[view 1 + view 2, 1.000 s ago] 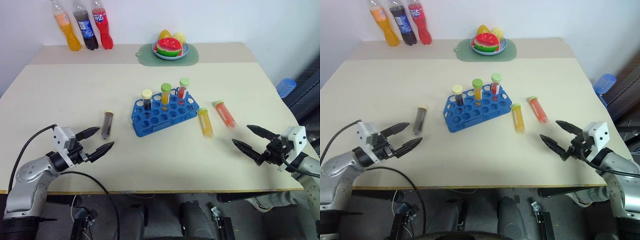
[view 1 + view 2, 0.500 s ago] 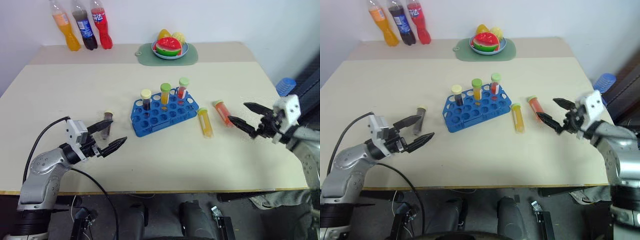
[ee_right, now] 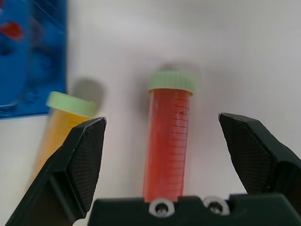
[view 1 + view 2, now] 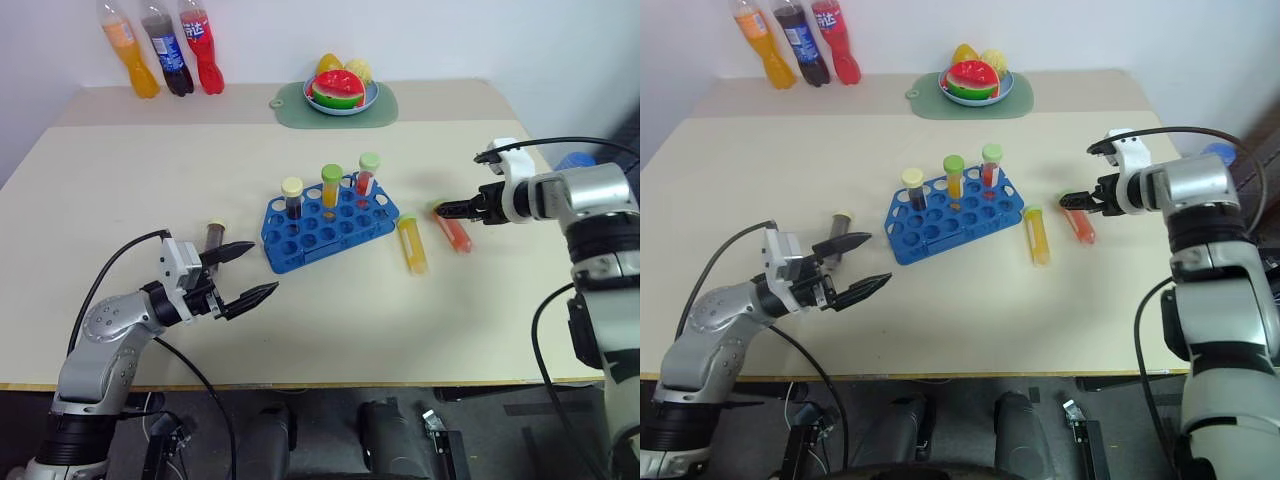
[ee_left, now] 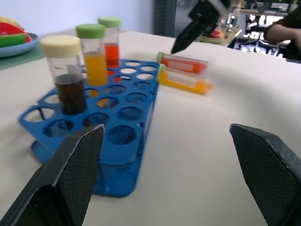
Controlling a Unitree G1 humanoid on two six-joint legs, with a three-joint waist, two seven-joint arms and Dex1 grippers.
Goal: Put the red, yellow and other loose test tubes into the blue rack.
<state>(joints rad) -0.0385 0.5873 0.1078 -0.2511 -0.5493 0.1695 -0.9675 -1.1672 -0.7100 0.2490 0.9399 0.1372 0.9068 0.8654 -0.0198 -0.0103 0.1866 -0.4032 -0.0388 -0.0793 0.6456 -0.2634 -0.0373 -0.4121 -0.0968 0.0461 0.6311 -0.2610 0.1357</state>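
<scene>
Taking the blue rack as the landmark, the left gripper hovers low over the table to the rack's left and a little nearer the robot, its two black fingers spread wide with nothing between them. Just beyond that gripper, left of the rack, a loose tube of dark liquid lies on its side with a pale yellow cap.

The rack itself is a blue tray of round holes, set at a slant in the middle of the table. Three tubes stand upright along its far row: a dark one with a cream cap, a yellow-orange one with a green cap, and a red one with a light green cap.

Right of the rack, just beside its near corner, the yellow tube lies flat, green cap toward the far side. The red tube lies just beside it, farther from the rack, also capped in green and showing printed scale marks in the right wrist view.

The right gripper hangs over the cap end of the red tube, fingers wide apart and straddling it, holding nothing.
</scene>
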